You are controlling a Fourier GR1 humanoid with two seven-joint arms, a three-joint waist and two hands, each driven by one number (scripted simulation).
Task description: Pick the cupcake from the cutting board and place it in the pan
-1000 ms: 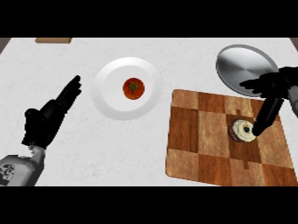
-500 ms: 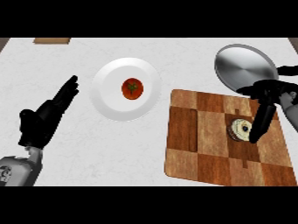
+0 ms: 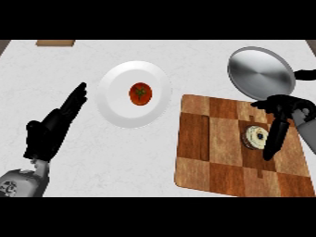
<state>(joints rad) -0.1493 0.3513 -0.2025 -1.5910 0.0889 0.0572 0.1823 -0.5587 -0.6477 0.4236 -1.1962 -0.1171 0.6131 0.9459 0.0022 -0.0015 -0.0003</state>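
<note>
Right hand (image 3: 282, 121): positioned over the right part of the cutting board (image 3: 215, 152), fingers extended to the left, thumb held apart, pointing toward the near edge. The thumb runs along the right side of the cupcake (image 3: 255, 137); whether the two touch cannot be told. Nothing is enclosed in this hand.

Cupcake: sits on the cutting board, right of centre, pale with a dark spot on top.

Cutting board: wooden, checkered pattern, lying on the right near part of the white counter (image 3: 85, 180).

Pan (image 3: 260, 72): grey metal, round, just beyond the far right corner of the board, its dark handle (image 3: 315, 73) pointing right. Nothing visible inside it.

Plate (image 3: 134, 94): white, left of the board and apart from it, carrying a tomato (image 3: 140, 93) at its centre.

Left hand (image 3: 53, 126): at the left of the counter, fingers straight and together, pointing toward the plate, resting, holding nothing.

Far edge: a small wooden item (image 3: 55, 43), partly cut off.
</note>
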